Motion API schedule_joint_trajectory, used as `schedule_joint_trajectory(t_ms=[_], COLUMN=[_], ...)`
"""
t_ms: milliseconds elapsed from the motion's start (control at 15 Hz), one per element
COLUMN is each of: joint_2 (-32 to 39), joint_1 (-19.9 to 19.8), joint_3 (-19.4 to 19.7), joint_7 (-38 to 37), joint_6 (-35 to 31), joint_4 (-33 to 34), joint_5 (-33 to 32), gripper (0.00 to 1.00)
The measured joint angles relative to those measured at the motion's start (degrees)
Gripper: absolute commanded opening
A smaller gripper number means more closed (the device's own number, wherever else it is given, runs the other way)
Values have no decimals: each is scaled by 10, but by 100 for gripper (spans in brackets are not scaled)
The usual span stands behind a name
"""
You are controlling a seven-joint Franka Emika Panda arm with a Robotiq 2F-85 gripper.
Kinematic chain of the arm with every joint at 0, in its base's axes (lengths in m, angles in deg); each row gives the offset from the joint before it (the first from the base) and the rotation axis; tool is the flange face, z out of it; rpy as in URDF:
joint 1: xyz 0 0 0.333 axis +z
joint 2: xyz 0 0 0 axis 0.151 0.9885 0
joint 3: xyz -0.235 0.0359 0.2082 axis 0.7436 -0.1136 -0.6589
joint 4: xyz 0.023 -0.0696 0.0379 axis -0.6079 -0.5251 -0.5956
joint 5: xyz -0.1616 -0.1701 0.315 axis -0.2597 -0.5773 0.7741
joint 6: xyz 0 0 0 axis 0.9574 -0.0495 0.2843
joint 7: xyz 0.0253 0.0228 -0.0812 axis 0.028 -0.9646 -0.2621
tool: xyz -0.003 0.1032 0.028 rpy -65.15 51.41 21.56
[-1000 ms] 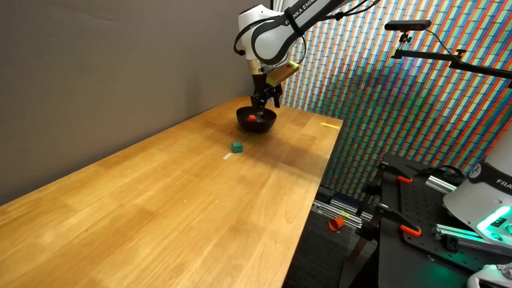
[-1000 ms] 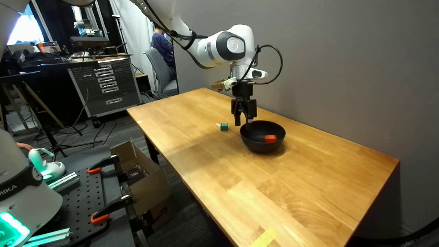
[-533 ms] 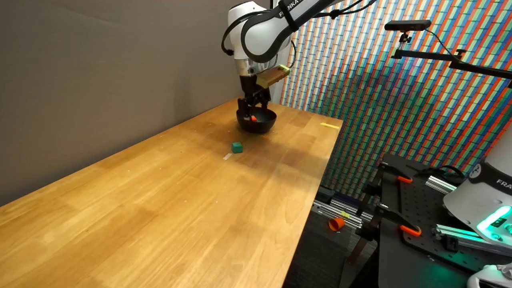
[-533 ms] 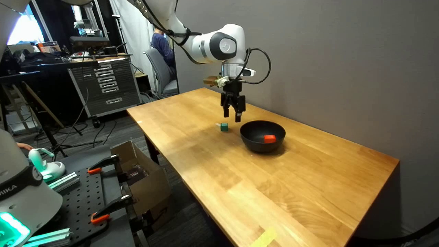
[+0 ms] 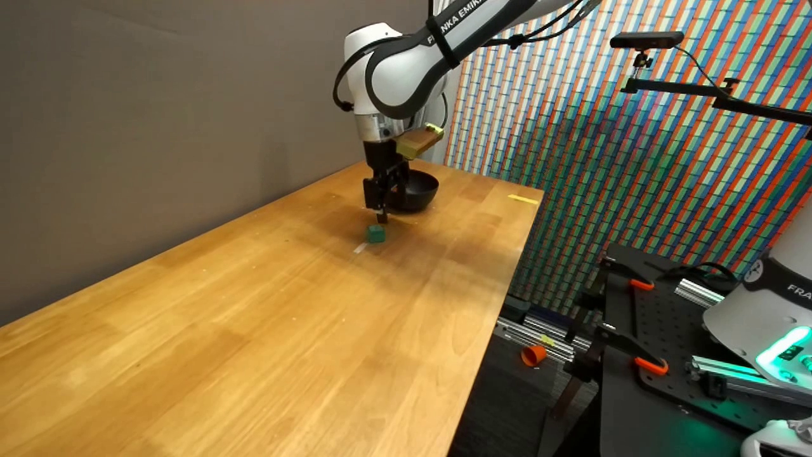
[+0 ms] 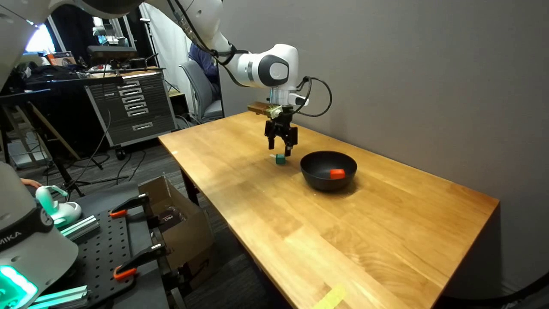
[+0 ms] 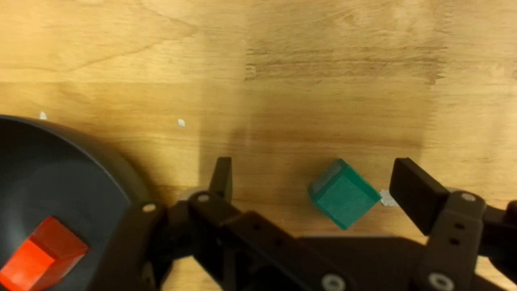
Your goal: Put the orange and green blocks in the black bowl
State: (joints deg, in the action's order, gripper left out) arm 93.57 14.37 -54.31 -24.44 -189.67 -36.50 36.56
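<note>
The orange block (image 6: pixel 337 174) lies inside the black bowl (image 6: pixel 321 183). Both also show at the left of the wrist view, the block (image 7: pixel 38 258) in the bowl (image 7: pixel 76 178). In an exterior view the gripper hides part of the bowl (image 5: pixel 424 190), and the orange block is mostly hidden. The green block (image 6: pixel 280 159) sits on the table beside the bowl; it also shows in an exterior view (image 5: pixel 375 234). My gripper (image 6: pixel 279 148) is open and empty, a little above the table. In the wrist view the green block (image 7: pixel 345 198) appears between the open fingers, nearer the right one.
A grey wall (image 6: pixel 407 94) runs along one long side of the wooden table (image 6: pixel 386 240). A small piece of pale tape (image 5: pixel 360 248) lies by the green block. Yellow tape (image 6: pixel 331 297) lies near a table edge.
My gripper has moved from over the bowl toward the green block, rising slightly and then coming down. It stays open. The blocks and the bowl have not moved.
</note>
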Motion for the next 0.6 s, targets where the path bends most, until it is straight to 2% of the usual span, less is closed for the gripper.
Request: schedule_joint_trajectory(t_ms=[600], joint_2=[71], joint_1=[0], joint_3=[-19], joint_7=[102], joint_6=[-15], joint_4=[68], joint_5=[13], gripper=[100])
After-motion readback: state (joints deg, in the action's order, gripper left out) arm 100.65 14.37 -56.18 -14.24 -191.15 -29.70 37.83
